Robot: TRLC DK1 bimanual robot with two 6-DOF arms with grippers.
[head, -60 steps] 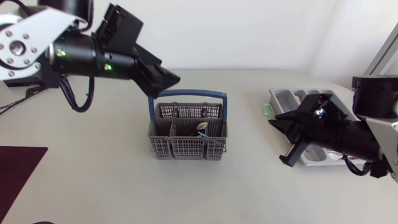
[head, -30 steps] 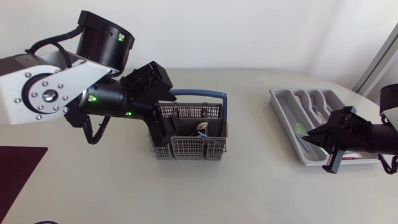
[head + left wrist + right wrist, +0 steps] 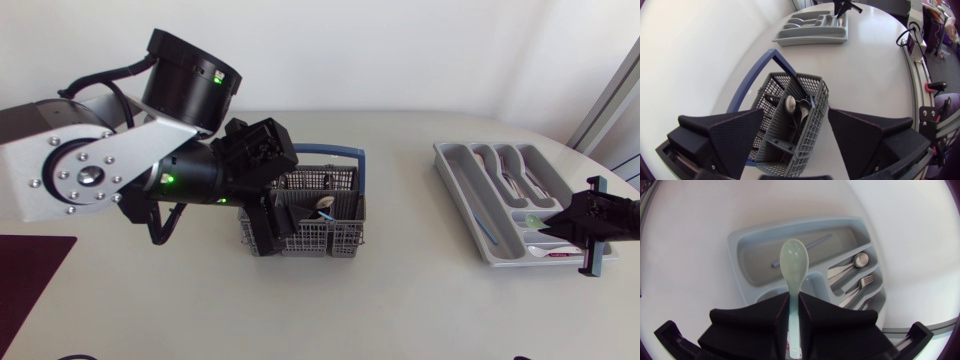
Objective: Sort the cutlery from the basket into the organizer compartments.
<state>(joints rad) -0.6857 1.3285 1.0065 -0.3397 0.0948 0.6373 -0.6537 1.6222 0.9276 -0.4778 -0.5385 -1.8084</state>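
— Over at the organizer point(image 3: 740, 240), what have I got on the right?

— Your right end effector point(image 3: 794, 297) is clenched on the pale green spoon point(image 3: 794, 260). Both fingers pinch its handle, and the bowl sticks out ahead, above the long compartment where a thin bluish stick point(image 3: 802, 250) lies. A metal spoon point(image 3: 857, 260) and a fork point(image 3: 865, 281) lie in the narrow compartments beside it.

— How will that spoon behave?

— It looks like plastic or glazed ceramic, so you should expect it to be stiff, light and smooth. Because you hold it by the handle with the bowl far out, it could swivel or slide between the fingers. If it is ceramic, a drop could chip it, so bring it low before you let go.

— And my left side?

— Your left end effector point(image 3: 796, 111) hangs spread wide over the grey basket point(image 3: 810, 130), one finger to each side, gripping nothing. The basket stands on the worktop point(image 3: 400, 300), well apart from the organizer. A pale round-ended piece point(image 3: 790, 102) leans among darker ones in a middle compartment.

— Where do I take hold?

— Take a piece by its upper end, where it rises clear of the dividers, and pinch across the flat faces. Smooth metal is likely to slip. The mesh basket looks light, so a snagged piece may drag it, and the blue handle point(image 3: 752, 75) crowds your approach.
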